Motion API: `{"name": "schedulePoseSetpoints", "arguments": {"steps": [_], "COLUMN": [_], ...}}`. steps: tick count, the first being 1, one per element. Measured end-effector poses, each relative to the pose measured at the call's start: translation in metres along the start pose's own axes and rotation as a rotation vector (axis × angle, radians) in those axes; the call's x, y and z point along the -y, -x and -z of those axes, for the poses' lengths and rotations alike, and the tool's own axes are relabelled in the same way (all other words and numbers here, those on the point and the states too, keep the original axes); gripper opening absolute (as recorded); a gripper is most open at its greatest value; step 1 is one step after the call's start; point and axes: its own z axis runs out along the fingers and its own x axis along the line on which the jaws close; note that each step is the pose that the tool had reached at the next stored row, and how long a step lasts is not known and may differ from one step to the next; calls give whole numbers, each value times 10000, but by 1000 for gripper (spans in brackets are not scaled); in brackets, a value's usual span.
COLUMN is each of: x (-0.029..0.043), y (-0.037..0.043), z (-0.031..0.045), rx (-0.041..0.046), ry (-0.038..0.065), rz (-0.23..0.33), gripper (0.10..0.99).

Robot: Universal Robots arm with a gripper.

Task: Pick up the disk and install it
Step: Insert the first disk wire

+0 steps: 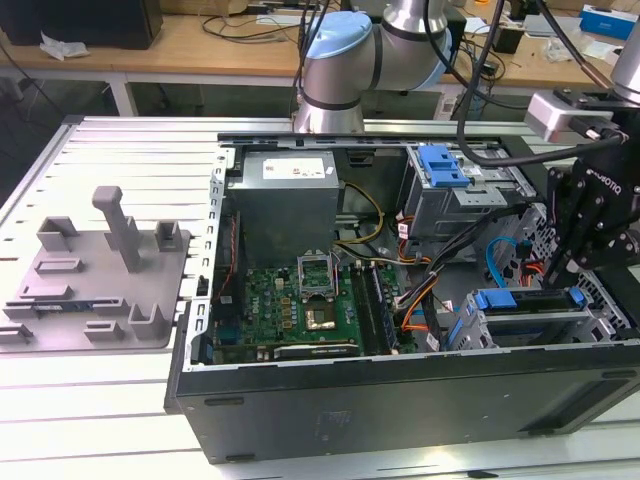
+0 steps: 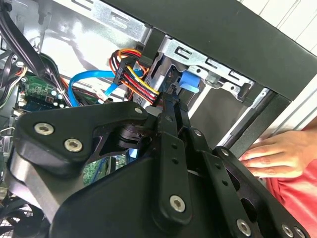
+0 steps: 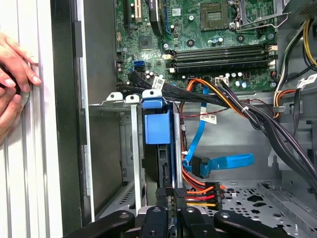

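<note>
The open computer case (image 1: pixel 400 400) is laid on its side so that its drive cage (image 1: pixel 530 322) faces up, the disk (image 3: pixel 158 126) is seen standing on edge in a cage slot, and the gripper (image 3: pixel 173 192), jaws drawn close together apparently with something pinched, is held at its cabled end, seemingly to press it home.

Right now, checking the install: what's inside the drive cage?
The disk sits in one slot of the cage, blue frame showing. Its dark body is held by that frame.
</note>
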Motion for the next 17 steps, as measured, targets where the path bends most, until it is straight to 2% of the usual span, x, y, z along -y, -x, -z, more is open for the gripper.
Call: {"name": "schedulePoseSetpoints", "arguments": {"steps": [17], "x": [0], "y": [1], "z": [-40], "rx": [0], "ry": [0], "rz": [0], "gripper": [165]}}
